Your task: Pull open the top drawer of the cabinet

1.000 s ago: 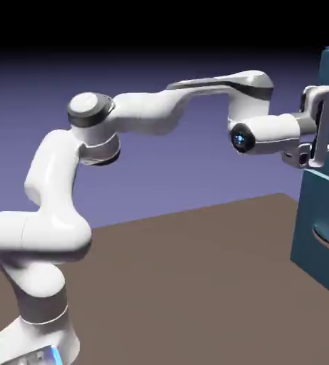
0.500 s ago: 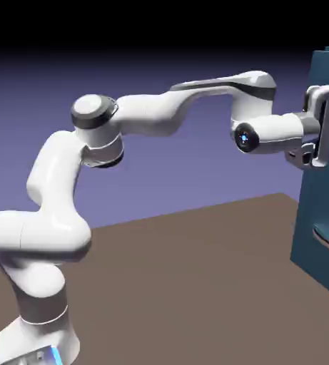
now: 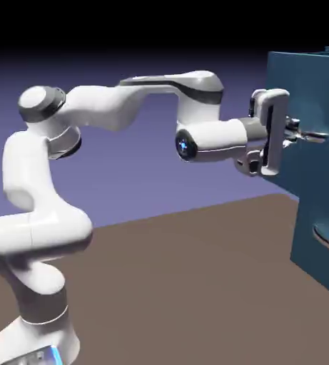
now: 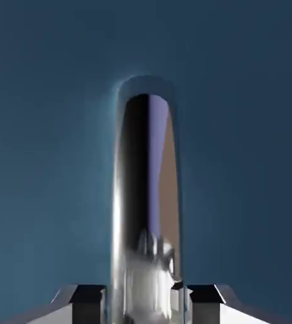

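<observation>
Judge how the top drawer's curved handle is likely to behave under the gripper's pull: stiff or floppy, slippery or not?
The handle is probably stiff: its bar holds a clean curve in the gripper. It may be somewhat slippery, since its surface is mirror-smooth. It seems unlikely to roll, being fixed to the drawer front.

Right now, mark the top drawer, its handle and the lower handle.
Top drawer [image 3: 295, 82], exterior view: side, toward the top.
Top drawer's handle [image 4: 146, 171], hand view: middle of the bar.
Lower handle [image 3: 327, 240], exterior view: curved bar.
</observation>
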